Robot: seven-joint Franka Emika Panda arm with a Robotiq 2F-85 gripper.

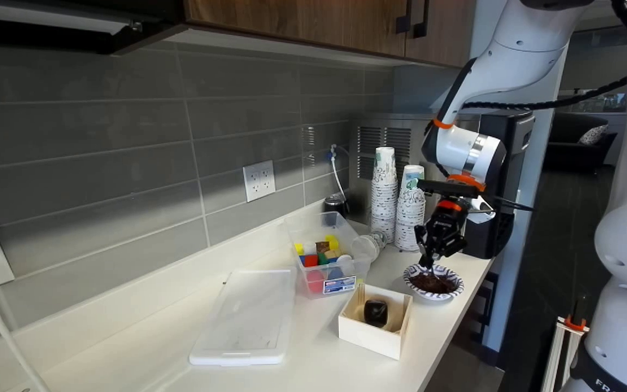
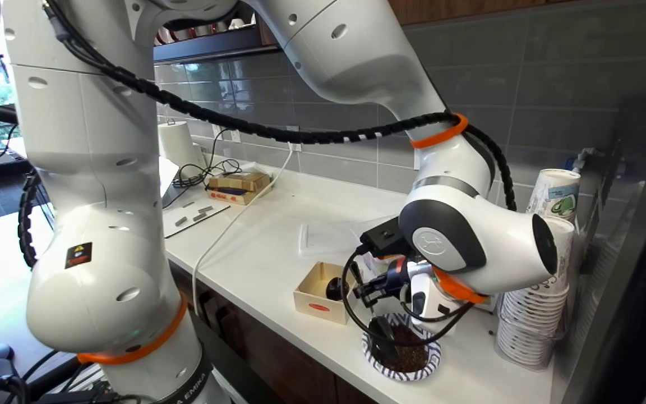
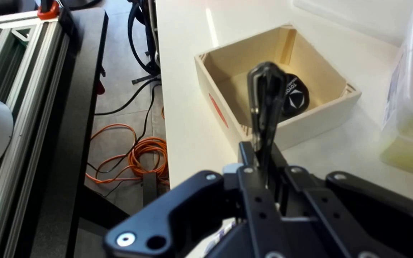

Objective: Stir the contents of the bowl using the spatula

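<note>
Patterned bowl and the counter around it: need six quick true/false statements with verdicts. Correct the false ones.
1. The gripper is shut on the black spatula. True.
2. A black object with white print lies in the open wooden box. True.
3. The spatula's blade is in that box. False: the blade is inside the patterned bowl.
4. A lid covers the tub. False: the clear plastic tub is open; a lid lies flat on the counter beside it.
5. In an exterior view, two stacks of paper cups stand upright. True.
6. The bowl is empty. False: it holds dark brown contents.
</note>
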